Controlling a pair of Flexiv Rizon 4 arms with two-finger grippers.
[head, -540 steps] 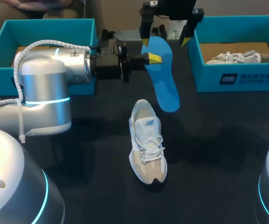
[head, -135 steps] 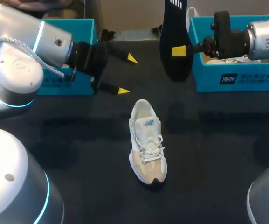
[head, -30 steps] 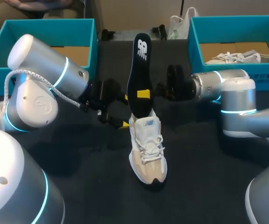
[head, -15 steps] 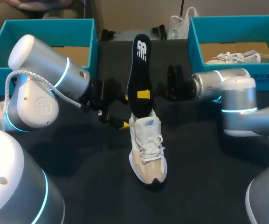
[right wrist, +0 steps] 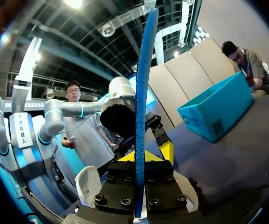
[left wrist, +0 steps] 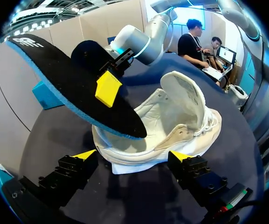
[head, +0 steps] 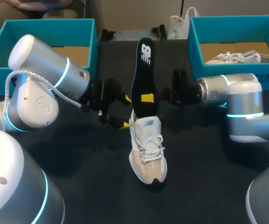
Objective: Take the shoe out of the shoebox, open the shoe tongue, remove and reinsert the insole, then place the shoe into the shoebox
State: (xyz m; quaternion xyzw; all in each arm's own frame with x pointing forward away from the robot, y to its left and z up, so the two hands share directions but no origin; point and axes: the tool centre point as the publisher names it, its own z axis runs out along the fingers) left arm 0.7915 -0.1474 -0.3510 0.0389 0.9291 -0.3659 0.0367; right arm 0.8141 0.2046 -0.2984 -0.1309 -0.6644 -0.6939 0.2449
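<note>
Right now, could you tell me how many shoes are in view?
2. One shoe stands on the table under the insole; a second shoe lies in the right shoebox. The left shoebox's inside is partly hidden.

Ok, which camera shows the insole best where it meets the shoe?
The left wrist view: the insole shows broadside, its lower end at the opening of the shoe. The head view shows it standing over the heel. The right wrist view sees only its blue edge.

The insole is held over the shoe mid-table, with the left shoebox and the right shoebox sitting behind.
</note>
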